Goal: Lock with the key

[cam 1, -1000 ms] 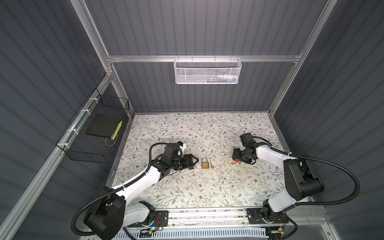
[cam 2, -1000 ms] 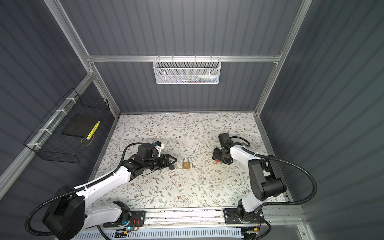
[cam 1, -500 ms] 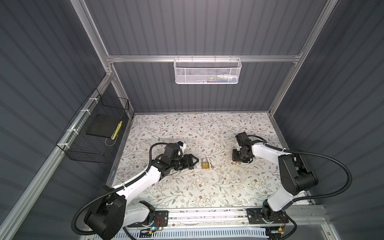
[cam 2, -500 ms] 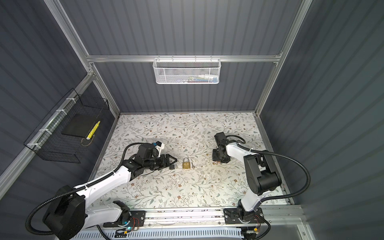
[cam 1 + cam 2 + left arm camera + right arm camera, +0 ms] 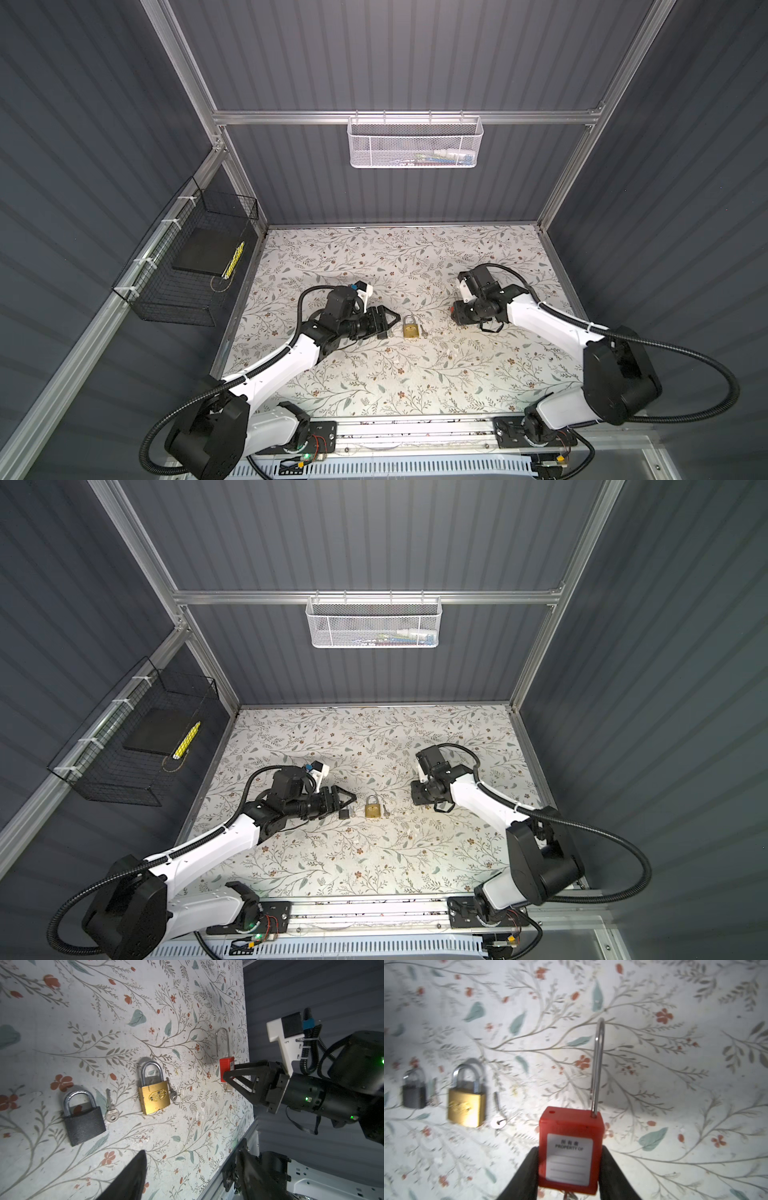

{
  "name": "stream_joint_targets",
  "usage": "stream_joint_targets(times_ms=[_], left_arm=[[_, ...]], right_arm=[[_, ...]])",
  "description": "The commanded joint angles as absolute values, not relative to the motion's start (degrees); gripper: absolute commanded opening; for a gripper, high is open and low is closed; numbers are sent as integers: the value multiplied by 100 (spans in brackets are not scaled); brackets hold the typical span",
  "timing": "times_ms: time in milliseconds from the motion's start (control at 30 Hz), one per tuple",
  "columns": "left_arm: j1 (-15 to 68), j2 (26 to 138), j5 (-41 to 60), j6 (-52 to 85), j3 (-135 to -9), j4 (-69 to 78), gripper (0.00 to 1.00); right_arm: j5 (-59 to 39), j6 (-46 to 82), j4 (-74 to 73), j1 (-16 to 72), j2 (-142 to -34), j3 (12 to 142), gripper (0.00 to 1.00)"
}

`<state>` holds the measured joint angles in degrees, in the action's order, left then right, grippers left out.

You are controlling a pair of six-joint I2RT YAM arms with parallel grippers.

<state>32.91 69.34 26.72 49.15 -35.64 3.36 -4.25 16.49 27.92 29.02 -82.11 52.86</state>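
Grips red padlock [image 5: 571,1124] in right gripper [image 5: 569,1155], right of brass padlock [image 5: 410,330]; holds left gripper [image 5: 390,320] open just left of it.

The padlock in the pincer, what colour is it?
The padlock is red with a white label, clearest in the right wrist view.

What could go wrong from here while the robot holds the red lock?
1. The right pincer grips the red lock only by its lower sides; a push may twist it loose.
2. Its shackle is turned away from the empty hole, so pressing down could jam.
3. The open left pincer is close to the black lock and may knock it.
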Motion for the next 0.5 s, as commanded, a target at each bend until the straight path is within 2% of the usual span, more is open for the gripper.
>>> stream_joint_targets(times_ms=[0,233,467], left_arm=[[3303,6996,3070,5367,-3372,1021,70],[3366,7205,3412,5504,-3418,1406,70],[3562,7378,3399,5528,-3470,1544,69]], right_arm=[[-851,1567,2601,3343,-7771,5082,35],[-1453,1584,1947,4148,-7152,4782,33],[-1692,1433,1844,4540,-7314,5028,33]])
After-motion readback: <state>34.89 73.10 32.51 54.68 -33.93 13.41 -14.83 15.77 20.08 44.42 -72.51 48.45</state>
